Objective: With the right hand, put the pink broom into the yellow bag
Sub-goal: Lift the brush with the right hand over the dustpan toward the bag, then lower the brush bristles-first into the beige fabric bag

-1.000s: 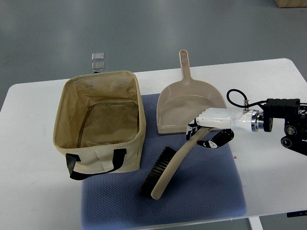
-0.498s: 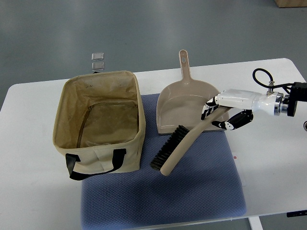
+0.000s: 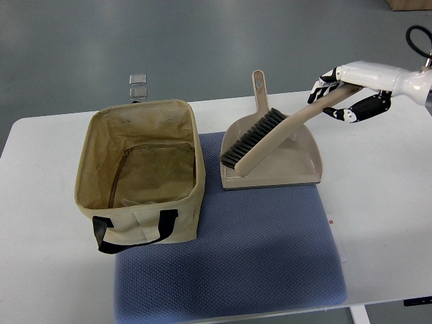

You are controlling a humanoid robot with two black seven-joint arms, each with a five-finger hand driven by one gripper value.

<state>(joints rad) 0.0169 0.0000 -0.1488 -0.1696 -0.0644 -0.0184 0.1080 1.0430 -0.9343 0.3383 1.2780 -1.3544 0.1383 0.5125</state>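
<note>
My right hand [image 3: 341, 91] comes in from the right edge and is shut on the handle of the pinkish-beige broom [image 3: 270, 138]. The broom hangs in the air over the matching dustpan [image 3: 290, 165], its dark bristles [image 3: 251, 136] pointing up-left and its head lower than the handle. The yellow-tan fabric bag [image 3: 138, 169] stands open on the left, with black handles at its near side. The broom's head is just right of the bag's right rim. My left arm does not show.
A blue-grey mat [image 3: 229, 263] covers the middle of the white table [image 3: 378, 202], under the bag's edge and the dustpan. Two small square metal pieces [image 3: 138, 84] lie on the grey floor beyond the table's far edge.
My right hand has lifted the broom off the mat and carried it up and to the right, over the dustpan. The broom has turned so its bristles face up-left.
</note>
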